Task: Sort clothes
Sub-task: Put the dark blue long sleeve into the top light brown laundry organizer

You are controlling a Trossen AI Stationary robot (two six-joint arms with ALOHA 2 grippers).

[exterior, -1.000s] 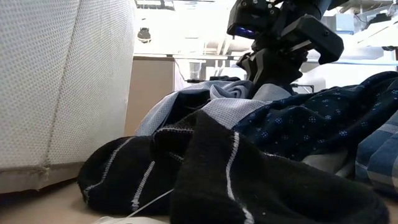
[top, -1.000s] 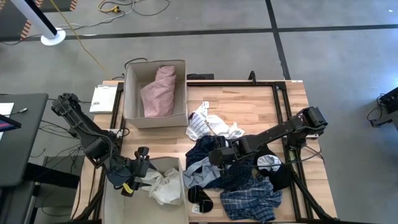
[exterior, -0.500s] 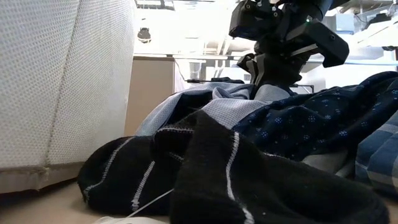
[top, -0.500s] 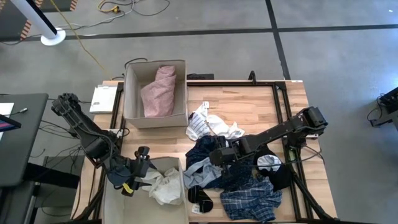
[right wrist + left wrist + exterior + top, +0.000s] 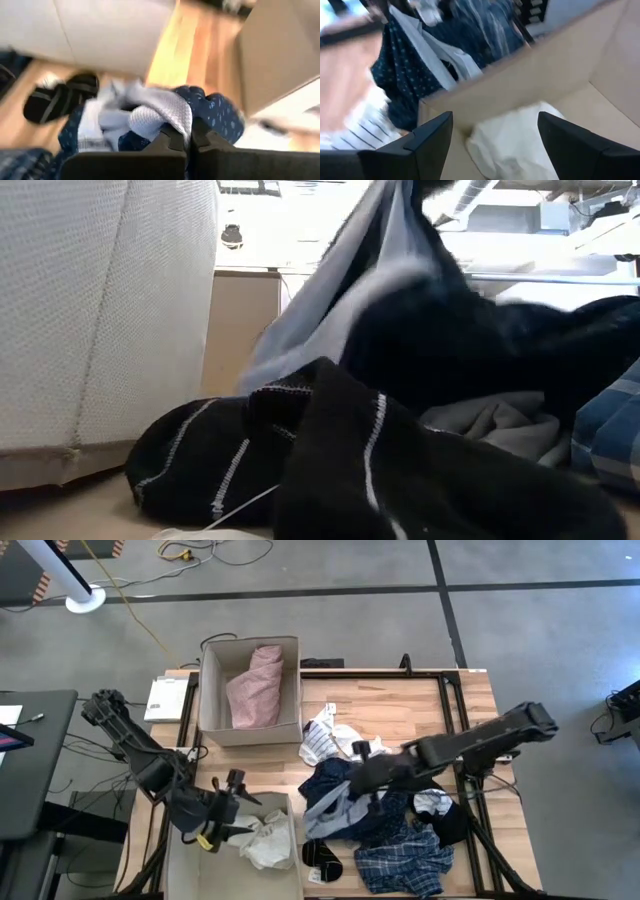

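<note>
Clothes [image 5: 385, 825] lie in a heap on the near right part of the table [image 5: 400, 710], as we see from above: a plaid piece [image 5: 405, 865] at the near edge, dark socks [image 5: 320, 858] beside it, a striped piece [image 5: 318, 743] and a white piece [image 5: 360, 747] on the far side. The right gripper [image 5: 362, 772] is above the heap with its fingers pressed together on a navy dotted garment [image 5: 335, 802], which hangs from it down to the heap. A pink garment [image 5: 255, 685] lies in the far box [image 5: 212, 690]. The left gripper [image 5: 237, 810] is over the near box [image 5: 180, 865], fingers spread, just beside a white garment [image 5: 265, 840] which lies in this box.

In the low view we see the socks [image 5: 300, 465] in front, and behind them the dotted garment [image 5: 400, 290] stretched upward out of the picture. A box wall [image 5: 100, 320] stands on the left.

In the left wrist view we see two spread fingers [image 5: 432, 140], with the white garment [image 5: 515, 140] in the box [image 5: 545, 70] between them, not touched.

In the right wrist view we see the fingers [image 5: 172, 137] closed on the dotted garment [image 5: 165, 112], with the socks [image 5: 60, 97] on the table farther away.
</note>
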